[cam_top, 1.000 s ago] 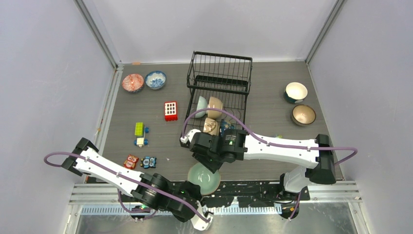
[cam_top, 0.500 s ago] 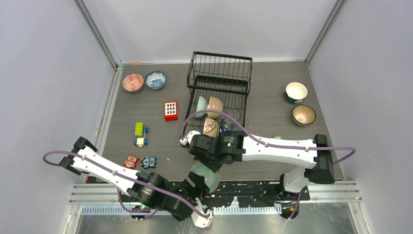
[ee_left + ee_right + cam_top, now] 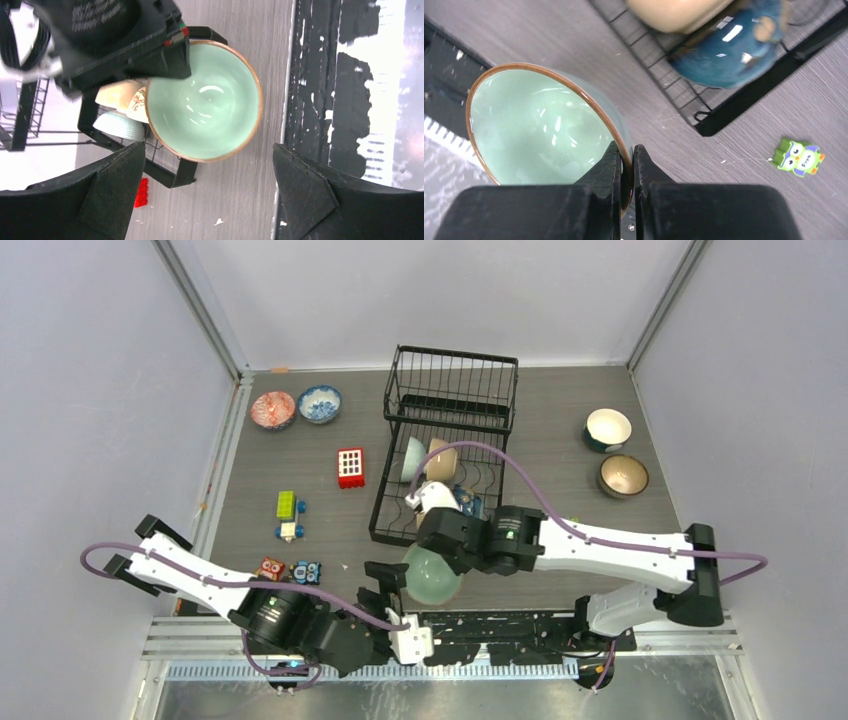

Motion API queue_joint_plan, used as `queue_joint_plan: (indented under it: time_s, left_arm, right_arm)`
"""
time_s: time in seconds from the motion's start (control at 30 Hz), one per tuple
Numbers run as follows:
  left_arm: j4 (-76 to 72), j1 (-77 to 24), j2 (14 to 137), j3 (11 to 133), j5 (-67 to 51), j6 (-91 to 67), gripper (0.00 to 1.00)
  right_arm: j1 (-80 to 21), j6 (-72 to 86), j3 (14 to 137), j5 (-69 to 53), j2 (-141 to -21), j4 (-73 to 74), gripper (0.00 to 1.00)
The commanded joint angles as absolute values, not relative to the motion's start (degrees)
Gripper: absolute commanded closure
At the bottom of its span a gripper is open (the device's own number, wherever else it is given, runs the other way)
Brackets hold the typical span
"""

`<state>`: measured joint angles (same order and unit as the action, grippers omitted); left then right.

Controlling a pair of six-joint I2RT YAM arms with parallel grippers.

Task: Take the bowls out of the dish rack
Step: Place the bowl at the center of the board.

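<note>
Pale green bowl (image 3: 430, 578) is held up off the table (image 3: 560, 440) in the top view. A second ago the left gripper held it in the air by the rail (image 3: 500, 625). Now it is held with its mouth up towards the camera, pinched by the right gripper (image 3: 438, 556) just beside the near corner of the dish rack (image 3: 455, 390). The left gripper (image 3: 385, 578) has swung round from the rail to face it. I read that as a hand-over just made, so this bowl counts as out of the rack but not yet put down. A tan bowl (image 3: 441, 460), a paler bowl (image 3: 413, 458) beside it and a dark blue bowl (image 3: 470, 505) are in the rack. Four more stand on the table, two far left and two far right. Bare tabletop lies left of the rack's near corner, past the red block (image 3: 350, 467), and to the right of the right arm.

Left wrist view: its fingers (image 3: 105, 195) stand wide apart with nothing between them, and the bowl's mouth is square ahead, apart from them. The rim overlaps the rack's corner frame here; whether they touch I cannot tell. The table's edge and the black rail run close on the right.

Right wrist view: the jaws are closed tight on the brown rim, one finger inside and one outside. Rack wire and the dark blue bowl are near behind, and a green owl toy (image 3: 798, 156) lies apart on open tabletop.
</note>
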<state>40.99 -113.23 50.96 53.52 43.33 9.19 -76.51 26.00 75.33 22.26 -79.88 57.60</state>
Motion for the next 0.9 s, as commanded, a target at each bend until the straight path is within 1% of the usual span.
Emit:
queue_joint_plan:
  time_s: [0.0, 0.13, 0.23, 0.3, 0.33, 0.4, 0.47, 0.67, 0.87]
  left_arm:
    - [36.7, -113.2, 49.7, 55.3, 48.7, -1.9, 0.00]
    - [25.6, -112.6, 48.4, 52.0, 50.5, -7.8, 0.00]
    - [20.0, -108.2, 49.3, 50.9, 54.3, -16.7, 0.00]
    - [22.8, -102.4, 50.3, 51.9, 54.9, -27.5, 0.00]
    - [24.3, -97.5, 50.6, 52.3, 52.3, -32.7, 0.00]
    - [26.3, -91.1, 51.0, 52.6, 48.2, -41.4, 0.00]
    - [27.4, -86.9, 51.8, 53.2, 45.6, -47.6, 0.00]
    - [37.1, -84.8, 55.7, 59.4, 49.1, -61.0, 0.00]
    - [44.7, -83.4, 61.1, 65.3, 50.1, -67.0, 0.00]
  right_arm:
    - [-73.9, 33.8, 71.9, 31.1, -71.2, 51.8, 0.99]
    - [-72.2, 37.5, 67.3, 33.5, -65.2, 49.7, 0.99]
    - [-71.7, 40.0, 65.7, 35.9, -63.3, 50.2, 0.99]
    - [-71.7, 41.1, 65.2, 37.2, -62.6, 50.3, 0.99]
    - [-71.6, 41.7, 65.1, 37.9, -62.4, 50.3, 0.99]
    - [-71.4, 42.4, 65.1, 39.2, -62.2, 50.2, 0.99]
    - [-71.1, 43.2, 65.3, 40.1, -61.9, 50.1, 0.99]
    - [-70.0, 46.2, 64.6, 41.1, -60.6, 49.7, 0.99]
    - [-68.6, 49.6, 64.8, 37.4, -61.6, 49.6, 0.99]
